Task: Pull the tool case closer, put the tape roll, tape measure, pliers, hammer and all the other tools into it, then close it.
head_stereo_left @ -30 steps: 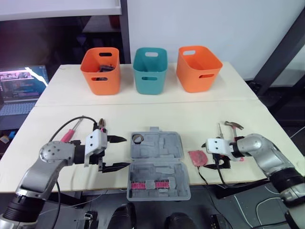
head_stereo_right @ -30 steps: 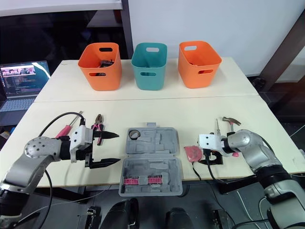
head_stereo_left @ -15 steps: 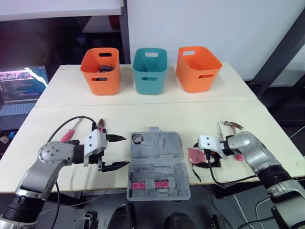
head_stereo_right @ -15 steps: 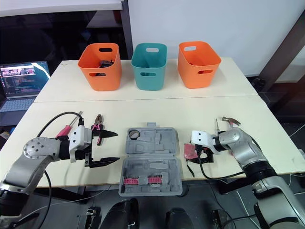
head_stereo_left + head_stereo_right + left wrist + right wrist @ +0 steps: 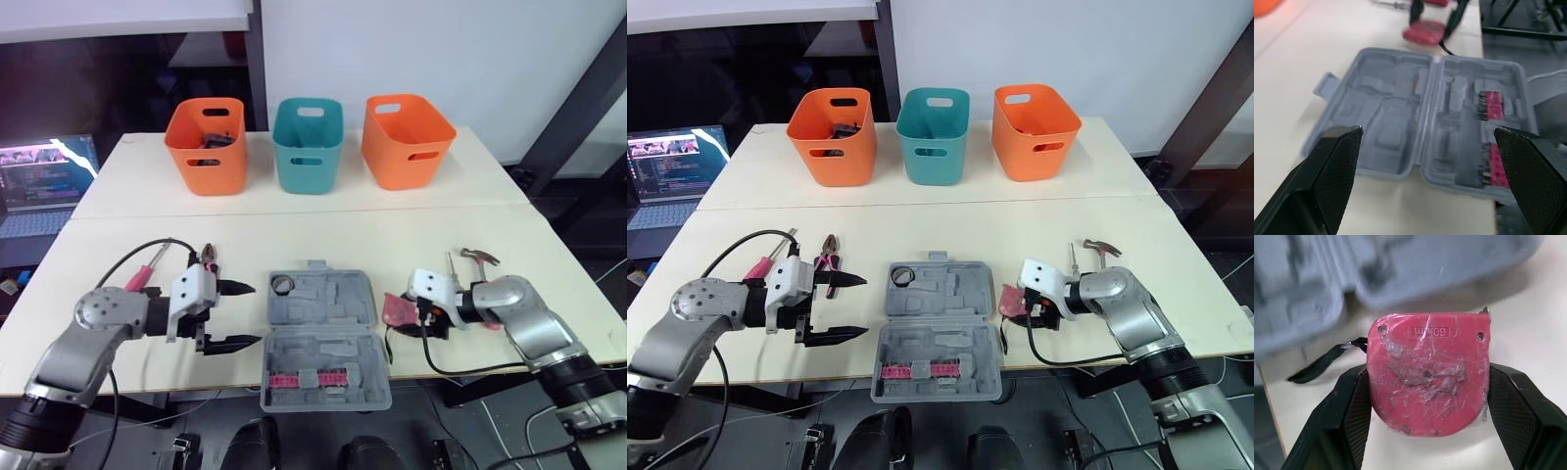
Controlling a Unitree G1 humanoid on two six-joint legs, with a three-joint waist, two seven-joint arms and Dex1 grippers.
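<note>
Far left on the table (image 5: 294, 230): a pink-handled screwdriver (image 5: 137, 278) and the pliers (image 5: 209, 259), both untouched. The left gripper (image 5: 250, 313) hangs just beside the tool case (image 5: 323, 338), jaws spread wide and holding nothing, much as it did a second ago.

The case lies open near the table's front edge. The tape roll (image 5: 283, 285) already sits in a corner of the far half.

The change is on the right. The right gripper (image 5: 1426, 382) is clamped on the red tape measure (image 5: 398, 307) and has shifted it slightly closer to the case's right rim, black strap trailing. We cannot tell whether it has left the table.

We judge its placement comes next. The hammer (image 5: 480, 258) waits further right.
</note>
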